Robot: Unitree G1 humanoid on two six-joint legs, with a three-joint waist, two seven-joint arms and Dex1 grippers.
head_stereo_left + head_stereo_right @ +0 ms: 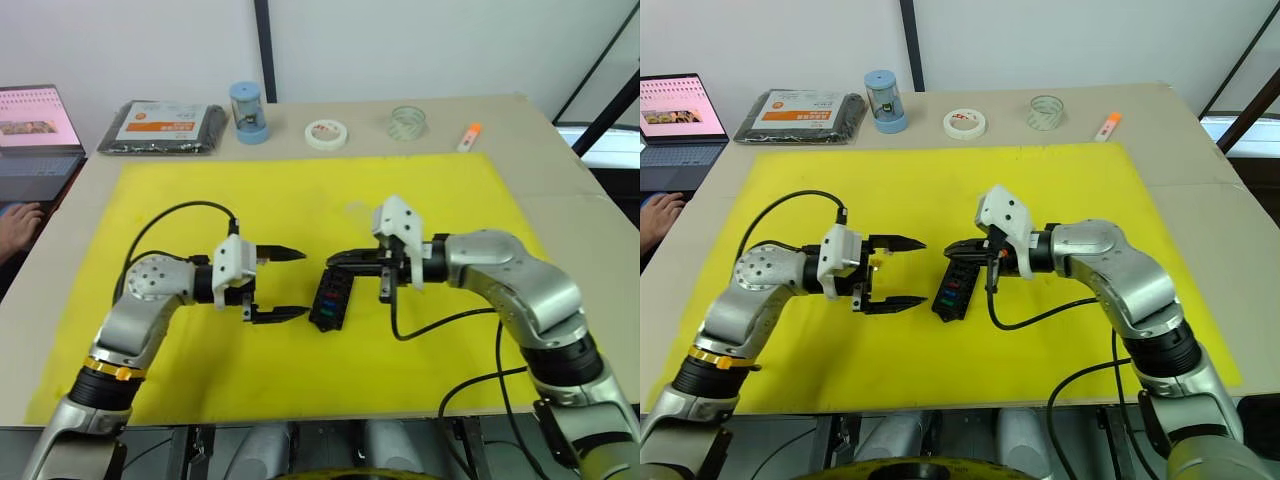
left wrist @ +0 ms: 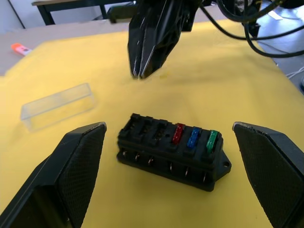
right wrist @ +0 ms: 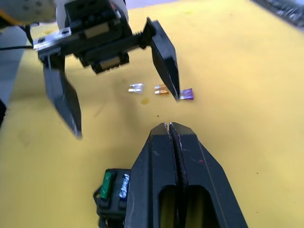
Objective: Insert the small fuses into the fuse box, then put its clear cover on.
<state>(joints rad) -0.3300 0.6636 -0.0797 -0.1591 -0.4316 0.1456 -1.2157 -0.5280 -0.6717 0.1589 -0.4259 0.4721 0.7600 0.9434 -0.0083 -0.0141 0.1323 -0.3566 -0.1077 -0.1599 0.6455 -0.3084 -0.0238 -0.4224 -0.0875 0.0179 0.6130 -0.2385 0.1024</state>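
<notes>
The black fuse box [image 2: 173, 149] lies on the yellow mat between my two grippers, with a red, a blue and a green fuse seated in one row. My left gripper [image 1: 285, 283] is open, its fingers spread wide and pointing at the box from just left of it. My right gripper [image 1: 335, 260] is shut with nothing visible between its fingers, its tips hovering just above the box's far end. Three loose small fuses lie on the mat beneath my left gripper: pale clear [image 3: 136, 88], amber [image 3: 161, 89] and purple [image 3: 186, 94]. The clear cover [image 2: 56, 105] rests on the mat beyond the box.
Along the table's back edge stand a black packet [image 1: 165, 127], a blue cylinder [image 1: 248, 112], a white tape roll [image 1: 326, 133], a clear tape roll [image 1: 407, 122] and an orange marker [image 1: 468, 136]. A laptop [image 1: 35, 130] and a person's hand [image 1: 18, 225] are at far left.
</notes>
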